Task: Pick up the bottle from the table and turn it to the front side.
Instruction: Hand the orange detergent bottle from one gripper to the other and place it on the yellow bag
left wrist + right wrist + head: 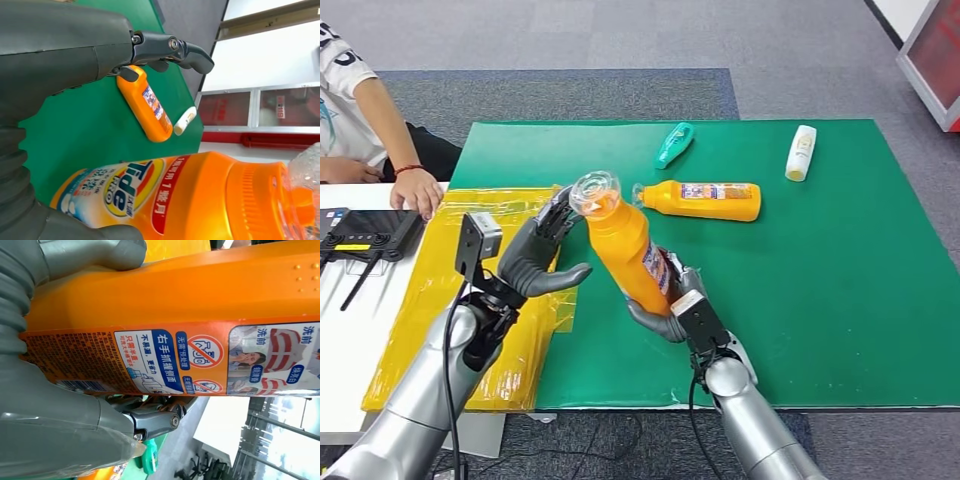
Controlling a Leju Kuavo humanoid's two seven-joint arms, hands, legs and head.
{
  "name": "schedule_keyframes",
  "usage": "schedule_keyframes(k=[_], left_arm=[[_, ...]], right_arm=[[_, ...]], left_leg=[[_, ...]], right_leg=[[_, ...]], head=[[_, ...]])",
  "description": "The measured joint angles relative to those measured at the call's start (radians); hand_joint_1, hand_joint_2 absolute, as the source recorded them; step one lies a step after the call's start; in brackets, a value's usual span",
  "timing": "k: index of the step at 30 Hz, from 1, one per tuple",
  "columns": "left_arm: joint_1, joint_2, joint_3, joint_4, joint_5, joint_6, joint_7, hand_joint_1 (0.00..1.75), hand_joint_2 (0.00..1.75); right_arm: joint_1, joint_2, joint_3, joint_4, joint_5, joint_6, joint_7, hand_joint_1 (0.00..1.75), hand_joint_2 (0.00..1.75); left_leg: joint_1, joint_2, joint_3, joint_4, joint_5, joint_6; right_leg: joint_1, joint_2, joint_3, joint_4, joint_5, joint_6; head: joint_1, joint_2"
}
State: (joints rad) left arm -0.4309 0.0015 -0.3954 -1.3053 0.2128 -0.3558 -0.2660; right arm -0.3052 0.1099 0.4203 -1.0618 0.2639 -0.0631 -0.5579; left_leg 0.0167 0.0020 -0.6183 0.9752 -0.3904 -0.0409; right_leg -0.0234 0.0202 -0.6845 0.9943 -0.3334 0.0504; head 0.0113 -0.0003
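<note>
Held bottle: the orange detergent bottle [626,255] fills the foreground, lifted off the green mat [848,300] and tilted, its clear cap [595,192] toward the left hand and its base down in the right hand. In the left wrist view the "Tide" front label [124,190] faces that camera; the right wrist view shows the back label with small print and pictograms [170,362].

Right hand: the right hand [669,300] grips the lower body of the bottle, thumb [94,252] on one side and darker fingers [154,417] wrapped around the other.

Left hand: the left hand [539,255] is beside the cap end with its fingers spread apart and holding nothing; the fingertips [560,212] are just beside the cap, and I cannot tell whether they touch it.

Second orange bottle: a second orange bottle [705,200] lies on its side on the mat, just beyond the left fingertips.

Further bottles: a teal bottle [675,144] and a white bottle [801,152] lie further out on the mat.

Yellow sheet: a crinkled yellow sheet [433,350] lies under the left wrist.

Person: a person's hand [418,190] rests at the sheet's far edge, beside a black device [369,235].
</note>
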Motion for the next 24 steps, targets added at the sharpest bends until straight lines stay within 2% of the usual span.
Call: schedule_keyframes(k=[8,10,17,24], left_arm=[[-0.011,0.000,-0.024,0.007,0.048,-0.002,0.001,0.00,1.75],[-0.016,0.000,-0.029,0.011,0.075,-0.038,-0.003,0.00,1.75],[-0.046,0.011,-0.067,0.037,0.244,-0.255,-0.004,0.00,1.75],[-0.054,0.031,-0.076,0.068,0.272,-0.290,-0.004,0.00,1.75]], right_arm=[[-0.005,0.004,0.017,0.003,-0.010,-0.003,0.002,1.75,1.75],[-0.007,0.004,0.022,0.006,-0.012,0.003,0.002,1.75,1.75],[-0.032,0.011,0.062,0.019,-0.014,0.033,0.000,1.75,1.75],[-0.047,0.013,0.083,0.029,-0.014,0.038,0.000,1.75,1.75]], left_leg=[[0.000,0.000,0.000,0.000,0.000,0.000],[0.000,0.000,0.000,0.000,0.000,0.000],[0.000,0.000,0.000,0.000,0.000,0.000],[0.000,0.000,0.000,0.000,0.000,0.000]], right_leg=[[0.000,0.000,0.000,0.000,0.000,0.000],[0.000,0.000,0.000,0.000,0.000,0.000],[0.000,0.000,0.000,0.000,0.000,0.000],[0.000,0.000,0.000,0.000,0.000,0.000]], head=[[0.000,0.000],[0.000,0.000],[0.000,0.000],[0.000,0.000]])
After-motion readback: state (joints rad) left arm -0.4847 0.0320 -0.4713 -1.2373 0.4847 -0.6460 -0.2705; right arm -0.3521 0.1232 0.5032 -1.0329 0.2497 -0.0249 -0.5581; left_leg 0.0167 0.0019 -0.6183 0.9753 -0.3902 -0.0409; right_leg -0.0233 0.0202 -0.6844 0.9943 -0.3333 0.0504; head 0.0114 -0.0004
